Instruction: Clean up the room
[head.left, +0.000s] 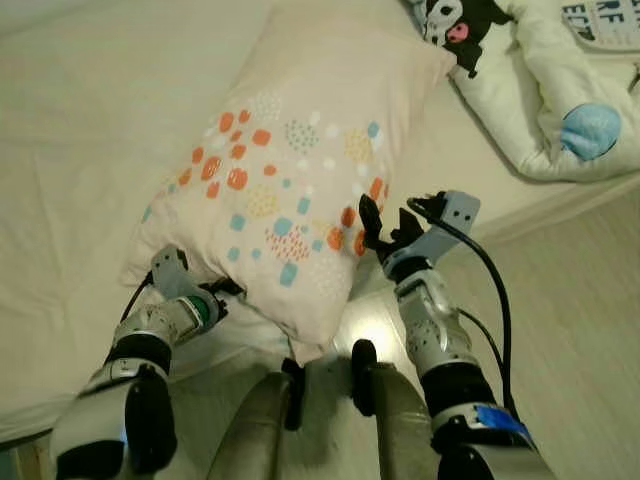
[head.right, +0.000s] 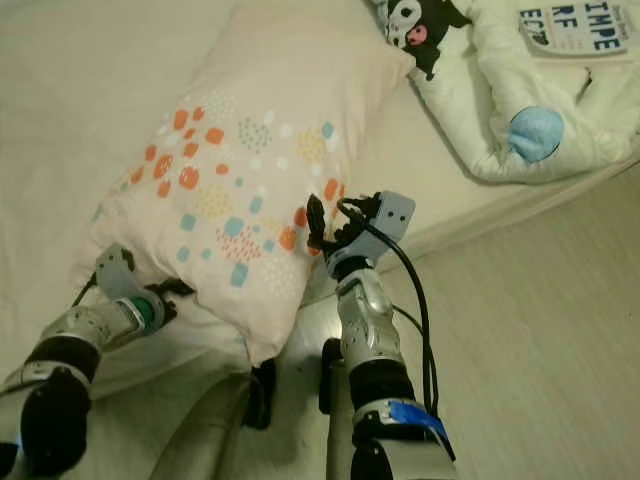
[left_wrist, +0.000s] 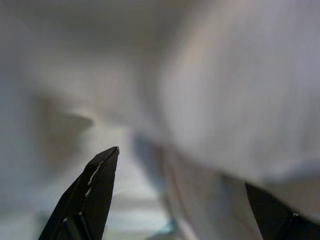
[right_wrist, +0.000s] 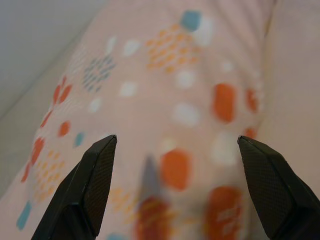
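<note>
Bed (head.left: 80, 120): I log a cream sheet across the upper and left part of the head views, its near edge meeting the pale floor (head.left: 580, 320).

Pillow (head.left: 290, 170): pale pink with orange, teal and yellow dots, lying on the bed with its lower corner hanging over the edge toward me.

Quilt (head.left: 560, 90): white and padded, at the far right of the bed, with a blue patch and a black-and-white cartoon figure (head.left: 455, 25).

Right gripper (head.left: 385, 225): at the pillow's right edge, fingers (right_wrist: 95, 180) spread wide; from the wrist camera I see the dotted fabric between them and nothing held.

Left gripper (left_wrist: 185, 192): I place it at the pillow's lower left edge, tucked against the fabric. Its wrist camera shows two tips set well apart over blurred pale cloth; I cannot tell whether they hold any.
</note>
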